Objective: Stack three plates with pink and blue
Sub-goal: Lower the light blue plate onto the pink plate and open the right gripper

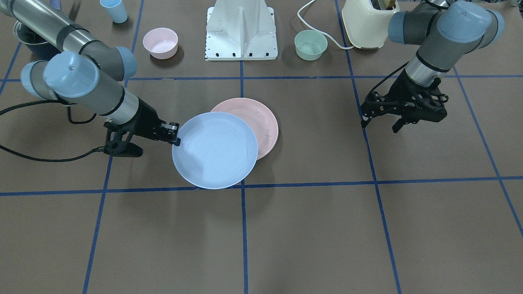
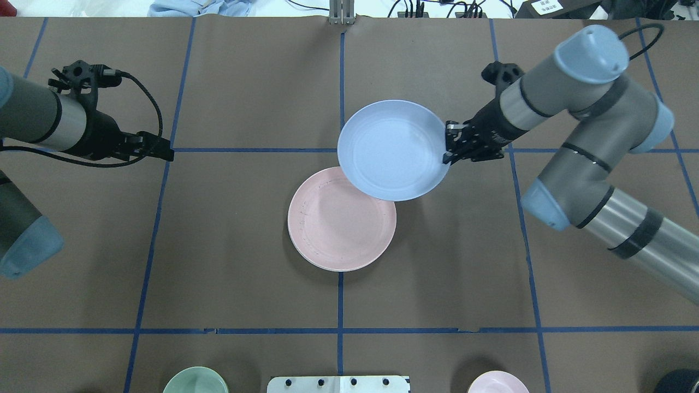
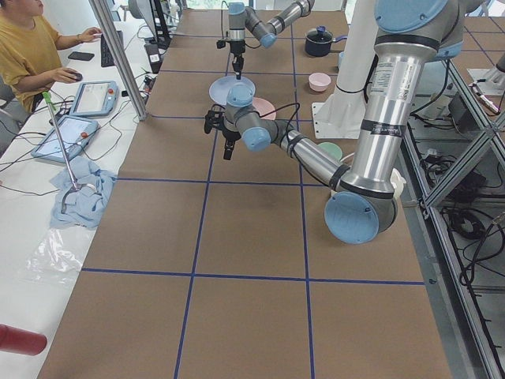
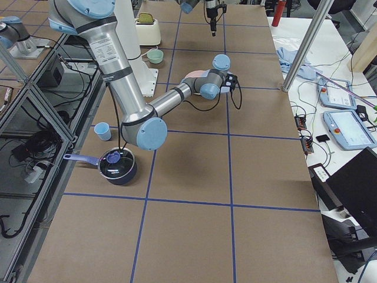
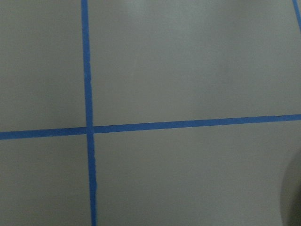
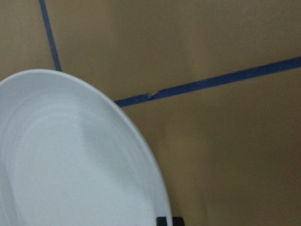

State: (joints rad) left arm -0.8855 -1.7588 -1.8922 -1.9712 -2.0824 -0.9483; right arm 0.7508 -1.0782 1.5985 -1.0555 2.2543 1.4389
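Note:
My right gripper (image 2: 449, 147) is shut on the rim of the light blue plate (image 2: 390, 148) and holds it level above the table. The blue plate overlaps the edge of the pale pink plate (image 2: 338, 221), which lies flat at the table's middle. In the front view the right gripper (image 1: 176, 134) pinches the blue plate (image 1: 214, 149) in front of the pink plate (image 1: 255, 116). The blue plate takes up the lower left of the right wrist view (image 6: 70, 160). No cream plate shows as a separate thing. My left gripper (image 1: 380, 124) is open and empty, hovering well off to the side (image 2: 166, 154).
A small pink bowl (image 1: 160, 42), a mint-green bowl (image 1: 311, 45), a blue cup (image 1: 114, 10), a cream toaster (image 1: 369, 22) and a dark pot (image 1: 32, 41) stand along the robot's side, around the white base mount (image 1: 241, 30).

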